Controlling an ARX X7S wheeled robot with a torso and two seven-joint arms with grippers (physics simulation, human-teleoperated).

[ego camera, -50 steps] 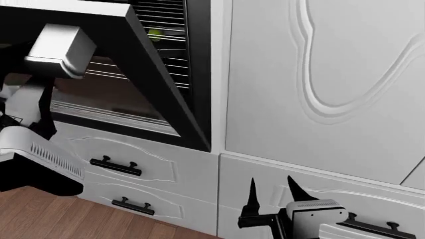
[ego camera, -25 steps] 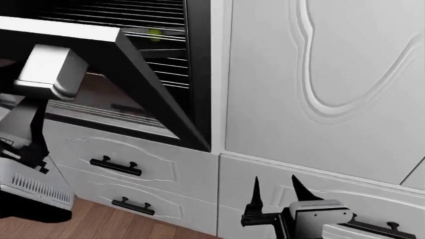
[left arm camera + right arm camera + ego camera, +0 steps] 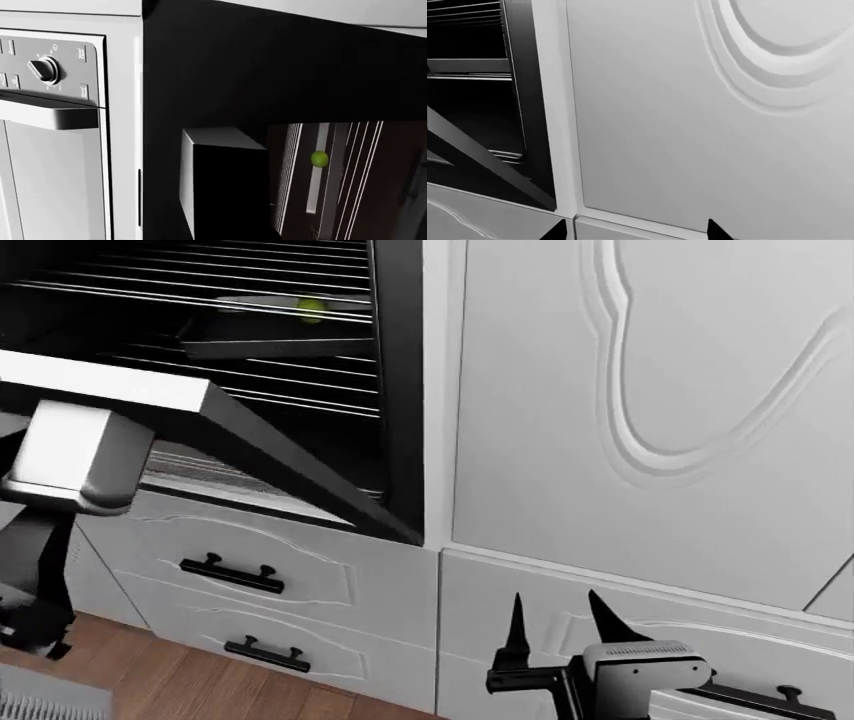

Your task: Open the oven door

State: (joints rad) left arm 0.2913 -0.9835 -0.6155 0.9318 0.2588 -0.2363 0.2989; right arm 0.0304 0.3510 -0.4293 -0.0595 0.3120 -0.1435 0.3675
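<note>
The oven door hangs tilted well down from its bottom hinge, with its pale top edge toward me. Behind it the oven cavity shows wire racks and a small green object. The door's silver handle sits just under the door's top edge, and my left arm's fingers are hidden. In the left wrist view the black door panel fills most of the frame, with the racks and the green object showing through. My right gripper stands open and holds nothing, low in front of the white cabinets.
A tall white carved cabinet door stands to the right of the oven. White drawers with black bar handles lie below it, over a wooden floor. A control panel with a knob shows beside the black panel.
The oven door has swung further down and outward, uncovering more of the racks. My left arm has gone down and to the left with it. The right arm has barely moved.
</note>
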